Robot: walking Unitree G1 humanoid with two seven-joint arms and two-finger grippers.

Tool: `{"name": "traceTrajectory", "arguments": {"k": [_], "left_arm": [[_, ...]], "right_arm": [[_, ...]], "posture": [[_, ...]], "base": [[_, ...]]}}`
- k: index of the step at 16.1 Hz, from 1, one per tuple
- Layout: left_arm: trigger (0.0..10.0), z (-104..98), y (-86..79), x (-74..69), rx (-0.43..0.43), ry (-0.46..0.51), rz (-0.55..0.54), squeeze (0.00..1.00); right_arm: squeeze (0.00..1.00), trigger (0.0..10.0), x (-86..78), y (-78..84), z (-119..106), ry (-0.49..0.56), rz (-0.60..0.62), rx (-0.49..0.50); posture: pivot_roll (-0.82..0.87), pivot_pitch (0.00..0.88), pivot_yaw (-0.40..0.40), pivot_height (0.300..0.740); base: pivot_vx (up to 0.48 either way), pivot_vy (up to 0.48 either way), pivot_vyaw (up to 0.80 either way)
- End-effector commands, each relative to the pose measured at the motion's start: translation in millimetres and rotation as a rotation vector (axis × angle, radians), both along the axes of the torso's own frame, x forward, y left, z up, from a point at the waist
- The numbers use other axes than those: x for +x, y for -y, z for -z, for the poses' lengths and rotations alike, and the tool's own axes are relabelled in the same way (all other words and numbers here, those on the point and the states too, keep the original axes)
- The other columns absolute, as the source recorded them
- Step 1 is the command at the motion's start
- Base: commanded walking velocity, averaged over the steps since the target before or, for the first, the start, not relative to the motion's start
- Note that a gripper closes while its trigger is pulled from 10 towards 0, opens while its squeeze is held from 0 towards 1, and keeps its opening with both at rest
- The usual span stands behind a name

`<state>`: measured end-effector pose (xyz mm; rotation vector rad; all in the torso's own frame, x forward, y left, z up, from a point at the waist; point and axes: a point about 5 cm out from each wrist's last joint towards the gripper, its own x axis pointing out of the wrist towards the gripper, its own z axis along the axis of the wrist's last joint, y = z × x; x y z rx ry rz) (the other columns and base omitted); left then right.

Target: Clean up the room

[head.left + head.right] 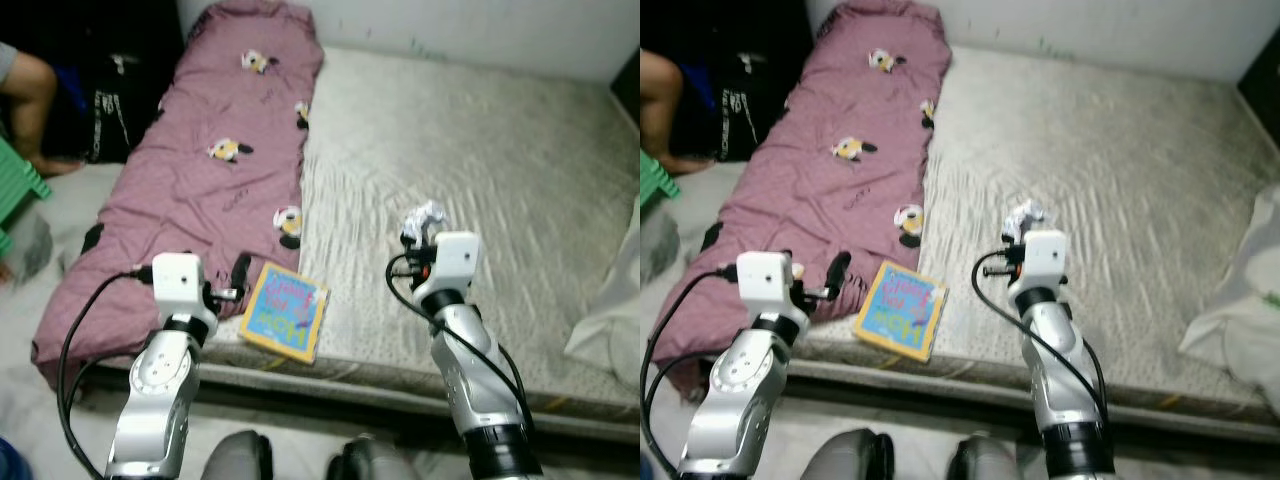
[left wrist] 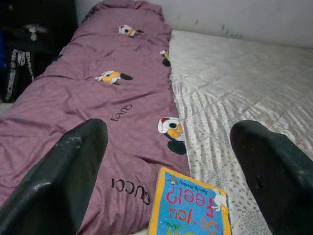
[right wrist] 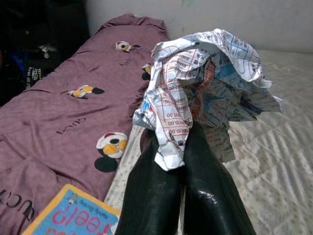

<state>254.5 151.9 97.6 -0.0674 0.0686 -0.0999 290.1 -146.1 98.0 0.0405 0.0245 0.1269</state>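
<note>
A crumpled ball of printed paper (image 3: 205, 83) sits pinched between my right gripper's (image 3: 183, 152) two black fingers, lifted a little above the grey mattress (image 1: 480, 160). From the head camera the crumpled paper (image 1: 422, 222) shows just beyond the right wrist. A colourful children's book (image 1: 285, 311) lies flat at the mattress's front edge, beside the purple blanket (image 1: 220, 170). My left gripper (image 2: 171, 166) is open, its fingers (image 2: 63, 181) spread wide over the blanket just short of the book (image 2: 190, 205).
The purple blanket with cartoon prints covers the bed's left strip. A white bag or pillow (image 1: 610, 310) rests at the right edge. A person's leg (image 1: 25, 95), a green stool (image 1: 18, 185) and dark bags (image 1: 110, 100) are on the floor at left.
</note>
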Motion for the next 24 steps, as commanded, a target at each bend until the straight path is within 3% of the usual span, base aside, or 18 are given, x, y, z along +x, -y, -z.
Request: {"name": "traceTrajectory", "arguments": {"k": [1,12,19,24], "left_arm": [[10.0,-3,2.1,0.7,0.002,0.008,0.009,0.0],[10.0,1,6.9,-5.5,-0.008,-0.019,0.0,0.0],[10.0,-7,3.2,-0.4,0.013,0.023,-0.005,0.0],[10.0,-11,3.5,5.6,0.02,0.053,-0.037,0.0]], "right_arm": [[0.0,10.0,-1.3,2.3,-1,0.008,0.003,-0.006],[0.0,10.0,-9.7,2.7,-4,0.029,-0.034,-0.053],[0.0,10.0,-8.0,-3.5,-6,0.025,-0.047,-0.007],[0.0,10.0,-2.7,-5.0,-12,0.05,-0.083,-0.036]], "posture": [[0.02,0.111,-0.064,0.74],[0.0,0.138,-0.072,0.74],[0.0,0.129,-0.063,0.74],[0.0,0.119,-0.069,0.74]], "base": [[0.0,0.48,0.0],[0.0,0.48,0.0],[0.0,0.477,0.0],[0.0,0.0,0.78]]}}
